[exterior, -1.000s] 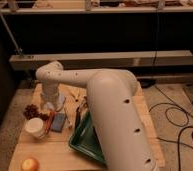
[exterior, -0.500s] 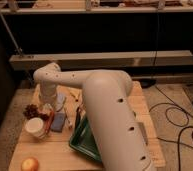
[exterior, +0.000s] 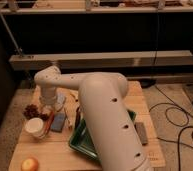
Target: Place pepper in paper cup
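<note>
The arm (exterior: 110,120) is a thick, smooth cream-white tube with rounded joints and a row of small dark round dots along its side, narrowing past a bulbous elbow to the pale gripper (exterior: 53,102), which hangs low over the left of the surface (exterior: 52,152).

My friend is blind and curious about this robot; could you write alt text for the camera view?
A white robot arm bends across a wooden table, its hand low at the left near a slim red pepper, which lies beside a white paper cup. Dark grapes, a green tray and a round orange fruit sit nearby.
</note>
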`<state>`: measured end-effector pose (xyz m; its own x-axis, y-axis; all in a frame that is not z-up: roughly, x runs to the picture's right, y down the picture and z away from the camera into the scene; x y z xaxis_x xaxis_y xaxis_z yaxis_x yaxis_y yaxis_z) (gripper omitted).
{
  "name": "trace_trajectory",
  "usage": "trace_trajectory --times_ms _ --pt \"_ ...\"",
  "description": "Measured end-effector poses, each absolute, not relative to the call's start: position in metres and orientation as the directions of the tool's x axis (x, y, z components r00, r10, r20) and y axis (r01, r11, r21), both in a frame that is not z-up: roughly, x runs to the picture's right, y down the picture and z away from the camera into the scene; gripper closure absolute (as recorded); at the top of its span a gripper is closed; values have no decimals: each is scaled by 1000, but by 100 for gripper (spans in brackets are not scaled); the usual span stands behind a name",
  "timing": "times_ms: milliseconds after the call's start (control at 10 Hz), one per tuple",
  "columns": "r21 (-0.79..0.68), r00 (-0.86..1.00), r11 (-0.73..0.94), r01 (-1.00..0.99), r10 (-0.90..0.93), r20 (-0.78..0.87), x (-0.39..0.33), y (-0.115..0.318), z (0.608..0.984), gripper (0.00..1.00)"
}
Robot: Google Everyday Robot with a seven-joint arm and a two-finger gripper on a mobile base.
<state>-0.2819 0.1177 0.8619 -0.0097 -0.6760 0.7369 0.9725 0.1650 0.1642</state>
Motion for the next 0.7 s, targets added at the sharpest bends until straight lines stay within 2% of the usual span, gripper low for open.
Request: trace_trajectory --times_ms 700 --pt "127 21 183 975 -645 764 -281 133 879 44"
